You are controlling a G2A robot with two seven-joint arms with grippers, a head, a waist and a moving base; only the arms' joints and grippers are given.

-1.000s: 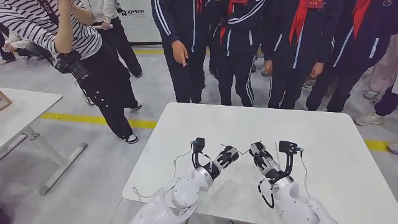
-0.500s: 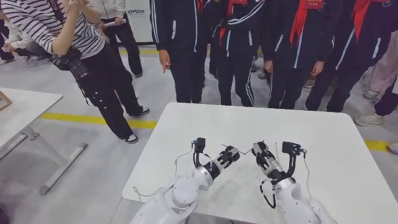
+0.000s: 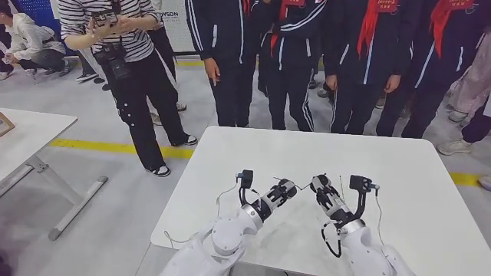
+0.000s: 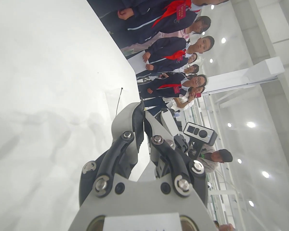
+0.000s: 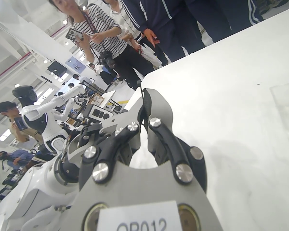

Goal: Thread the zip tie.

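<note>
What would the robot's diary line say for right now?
step: thread zip tie | right jaws: shut on zip tie | left jaws: shut, close by | place: above white table

Top view: desk (image 3: pixel 307 149) upper half & frame-right side give free passage. Lower ctr tight: left tool (image 3: pixel 288 185) & right tool (image 3: pixel 313 182) nearly tip-to-tip, clear holder (image 5: pixel 283 104) just beside.

Large exhibition hall: display humanoid robot (image 5: pixel 36 118), yellow floor line (image 3: pixel 84 145), high white ceiling (image 4: pixel 274 150), rows of spotlights (image 4: pixel 251 124).
</note>
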